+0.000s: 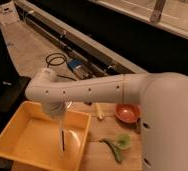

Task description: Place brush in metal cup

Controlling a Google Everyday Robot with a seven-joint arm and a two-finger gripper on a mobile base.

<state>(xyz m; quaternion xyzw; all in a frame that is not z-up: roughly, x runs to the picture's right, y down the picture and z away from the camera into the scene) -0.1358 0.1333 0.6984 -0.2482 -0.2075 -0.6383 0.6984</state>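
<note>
Reaching left, the arm (87,90) bends down over the yellow bin (17,146), its pincer (57,111) pinching the hanging brush (62,136).

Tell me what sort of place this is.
Likely a robot test lab: coiled cable on bare floor, a wooden table with a yellow tray and orange bowl. The gripper hangs over the tray, shut on the brush.

Your gripper (54,107) (clamped on brush (62,139)) hangs over yellow tray (9,147): room leftward; orange bowl (127,112) and green cup (123,140) stand rightward.
</note>
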